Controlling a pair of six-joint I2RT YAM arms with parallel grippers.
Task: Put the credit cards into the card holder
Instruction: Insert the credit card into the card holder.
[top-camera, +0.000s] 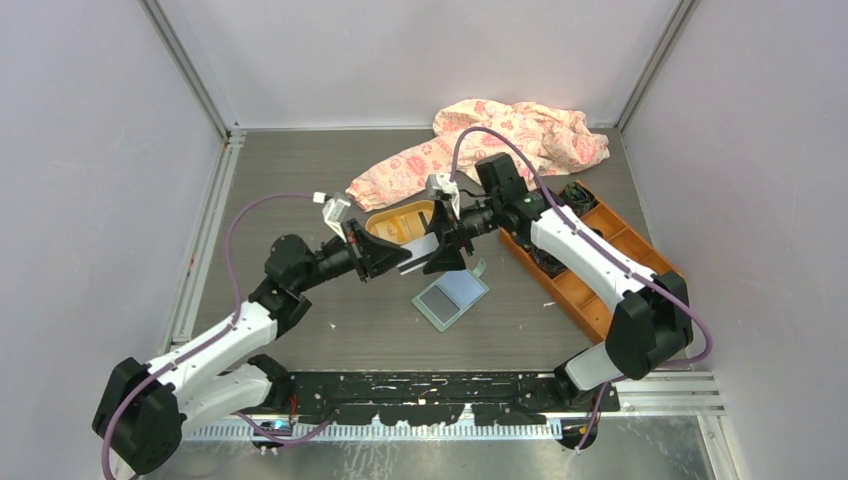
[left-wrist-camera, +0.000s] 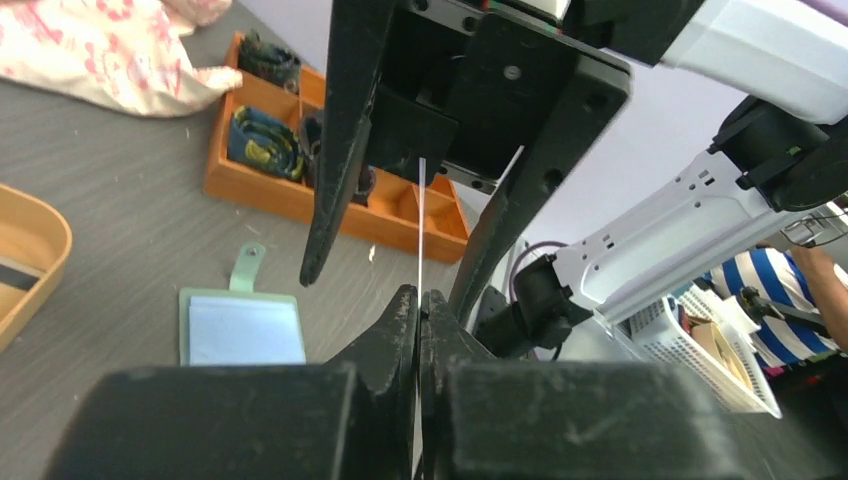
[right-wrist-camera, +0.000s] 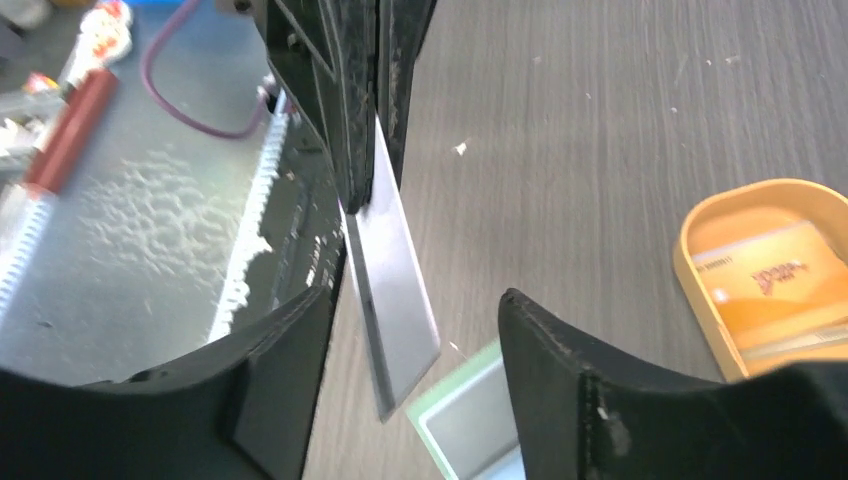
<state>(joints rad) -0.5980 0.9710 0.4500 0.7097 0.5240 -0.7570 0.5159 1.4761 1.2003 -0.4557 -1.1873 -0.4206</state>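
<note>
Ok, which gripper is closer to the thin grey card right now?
Left gripper: fingers shut on the thin grey card; right gripper: open fingers straddle it, gaps either side.

— Where's the card holder (top-camera: 452, 298)?
— On the worktop (top-camera: 300, 170), in front of the tray (top-camera: 392, 222). A credit card (top-camera: 422, 247) hangs over the gap between them, in the left gripper (left-wrist-camera: 420, 305).
— And the box (top-camera: 575, 290)?
— Right of them. The cloth (top-camera: 500, 140) lies behind, at the back.
</note>
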